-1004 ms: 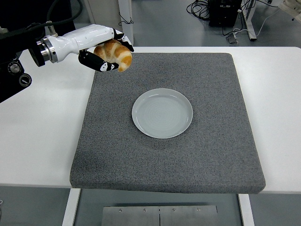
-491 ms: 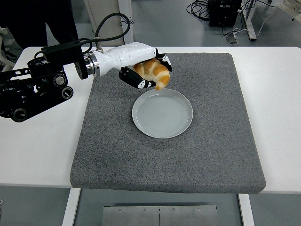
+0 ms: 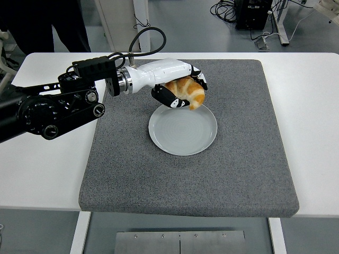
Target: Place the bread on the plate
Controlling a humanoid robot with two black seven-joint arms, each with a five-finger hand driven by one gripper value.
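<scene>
Lab: white table (image 3: 318, 106), grey mat (image 3: 212, 180), floor cables (image 3: 228, 9), equipment legs behind.

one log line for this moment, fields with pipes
left hand: shut on bread | bread: held above far rim of plate | plate: on grey mat | right hand: not in view

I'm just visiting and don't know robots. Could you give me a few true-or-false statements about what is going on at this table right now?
1. The left hand is holding the bread. True.
2. The bread already lies flat in the middle of the plate. False: it is held in the hand over the plate's far rim.
3. The plate sits on a grey mat. True.
4. The plate already has food on it. False: its surface is bare.
5. Both robot arms are reaching over the table. False: only the left arm shows; no right arm is in view.
</scene>
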